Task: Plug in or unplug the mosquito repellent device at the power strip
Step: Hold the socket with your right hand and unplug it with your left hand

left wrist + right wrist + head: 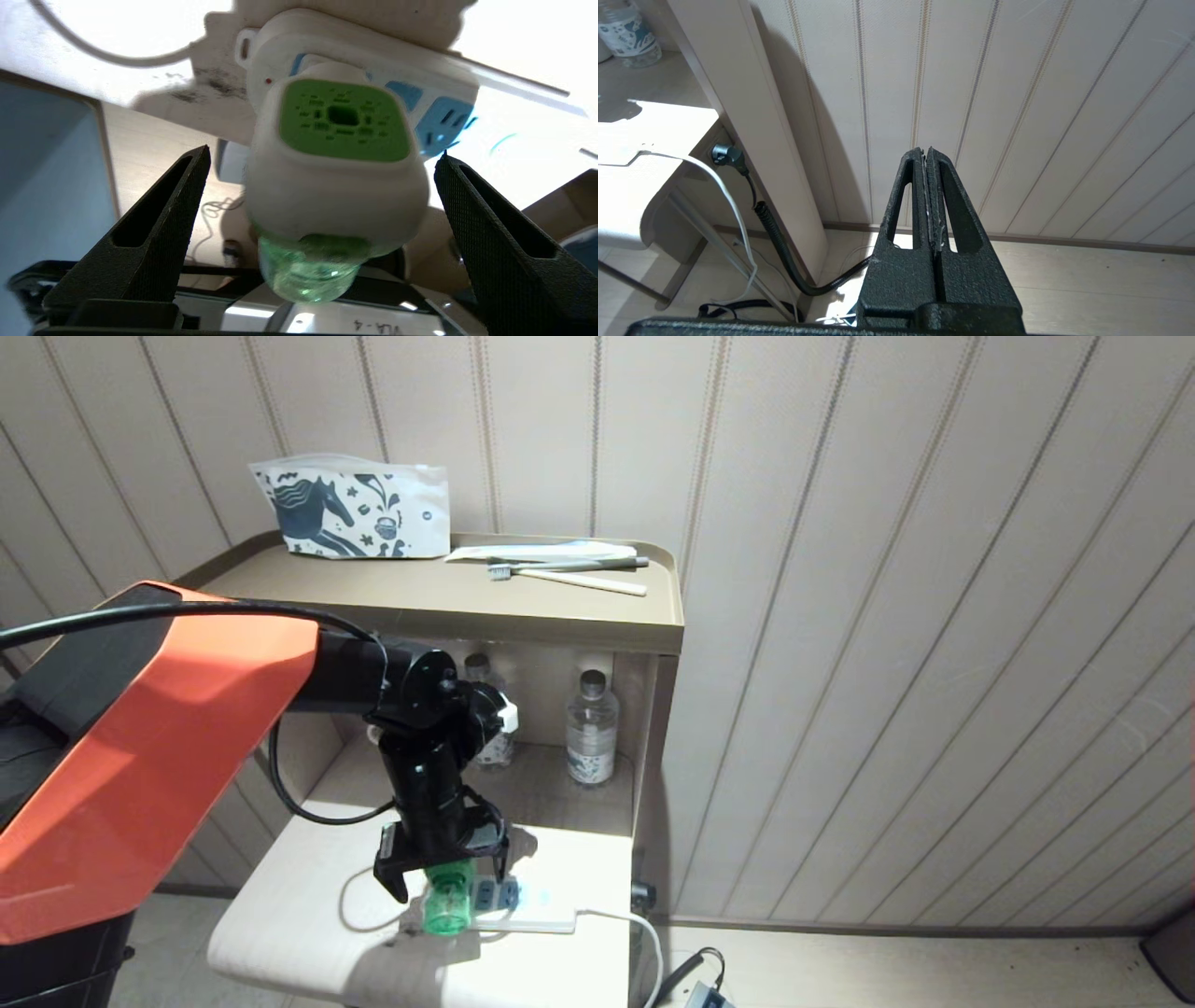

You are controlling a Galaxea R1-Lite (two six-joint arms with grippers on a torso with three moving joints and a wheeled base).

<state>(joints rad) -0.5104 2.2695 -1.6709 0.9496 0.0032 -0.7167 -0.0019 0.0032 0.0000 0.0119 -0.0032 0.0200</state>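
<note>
mosquito repellent device: white head, green vented face, translucent green bottle | plugged into power strip near tabletop's front edge | left gripper: wide apart, empty | right gripper: closed, empty

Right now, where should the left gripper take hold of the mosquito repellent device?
On the white squarish head, probably, with the open left gripper coming down over it so one finger lands on each flat side. The round green bottle looks slippery, and the head sits in the power strip.
</note>
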